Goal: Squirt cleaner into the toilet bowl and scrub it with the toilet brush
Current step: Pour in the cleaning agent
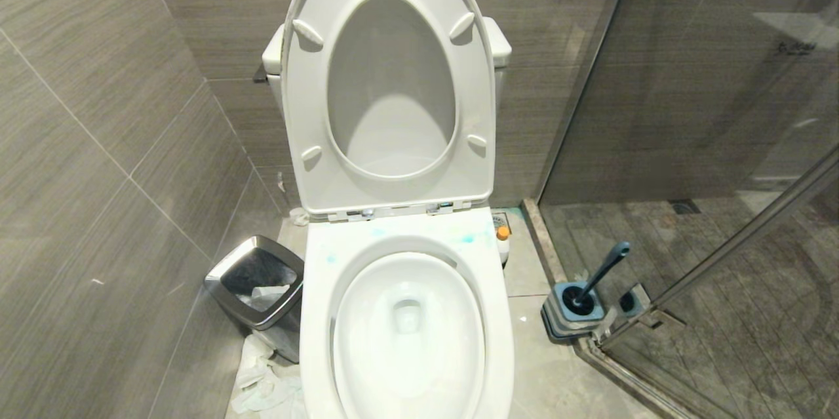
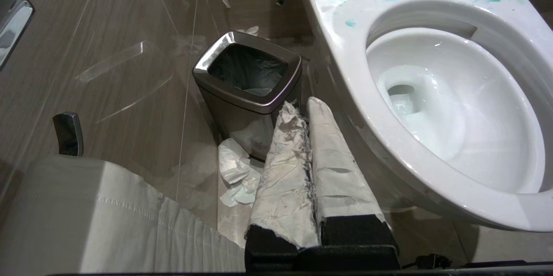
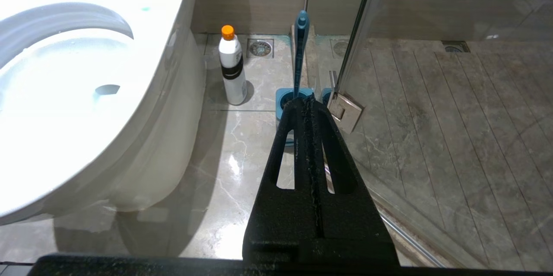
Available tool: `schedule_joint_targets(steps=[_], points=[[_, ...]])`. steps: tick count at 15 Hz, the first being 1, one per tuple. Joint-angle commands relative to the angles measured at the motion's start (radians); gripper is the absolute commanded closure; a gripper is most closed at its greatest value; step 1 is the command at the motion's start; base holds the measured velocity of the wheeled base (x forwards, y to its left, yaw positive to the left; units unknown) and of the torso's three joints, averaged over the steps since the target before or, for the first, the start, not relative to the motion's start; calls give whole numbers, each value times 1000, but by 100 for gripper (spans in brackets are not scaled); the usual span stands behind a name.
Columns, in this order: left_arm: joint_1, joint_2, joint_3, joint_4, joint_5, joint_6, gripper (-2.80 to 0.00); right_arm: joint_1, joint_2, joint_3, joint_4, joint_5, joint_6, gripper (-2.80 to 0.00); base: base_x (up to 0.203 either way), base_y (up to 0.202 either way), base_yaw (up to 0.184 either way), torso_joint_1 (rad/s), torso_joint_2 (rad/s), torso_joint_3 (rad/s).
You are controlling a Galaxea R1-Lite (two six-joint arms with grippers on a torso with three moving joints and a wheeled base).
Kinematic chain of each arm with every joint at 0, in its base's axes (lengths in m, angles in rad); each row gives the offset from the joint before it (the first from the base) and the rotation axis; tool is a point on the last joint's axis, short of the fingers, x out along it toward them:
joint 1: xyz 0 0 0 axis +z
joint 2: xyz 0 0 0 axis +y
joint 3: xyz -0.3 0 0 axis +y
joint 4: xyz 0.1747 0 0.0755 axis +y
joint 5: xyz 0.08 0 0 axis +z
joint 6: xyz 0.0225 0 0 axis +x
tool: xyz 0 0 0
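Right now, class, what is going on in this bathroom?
Nothing is being handled. The toilet bowl is open, seat up, with blue cleaner smears on its rim. The brush stands in its holder on the floor to the right. The left gripper and right gripper are shut and empty.

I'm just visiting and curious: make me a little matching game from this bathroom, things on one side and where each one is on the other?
Things:
1. toilet brush
2. waste bin
3. white bottle with orange cap
4. toilet seat

Places or states:
A. on the floor left of the toilet bowl
B. raised upright against the tank
C. standing in a blue holder by the glass shower door
D. on the floor right of the toilet bowl, near a floor drain

Pairs: 1-C, 2-A, 3-D, 4-B
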Motion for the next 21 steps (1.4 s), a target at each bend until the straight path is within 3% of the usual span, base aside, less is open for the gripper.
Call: schedule_joint_targets(steps=[1, 16, 21], points=[[0, 2, 0, 0, 0, 0, 0, 0, 1, 0, 0, 0, 0, 0, 0, 0, 0, 0, 0, 0], [-1, 2, -2, 0, 8, -13, 0, 0, 1, 0, 0, 0, 0, 0, 0, 0, 0, 0, 0, 0], [0, 2, -2, 0, 17, -28, 0, 0, 1, 0, 0, 0, 0, 0, 0, 0, 0, 2, 2, -134]])
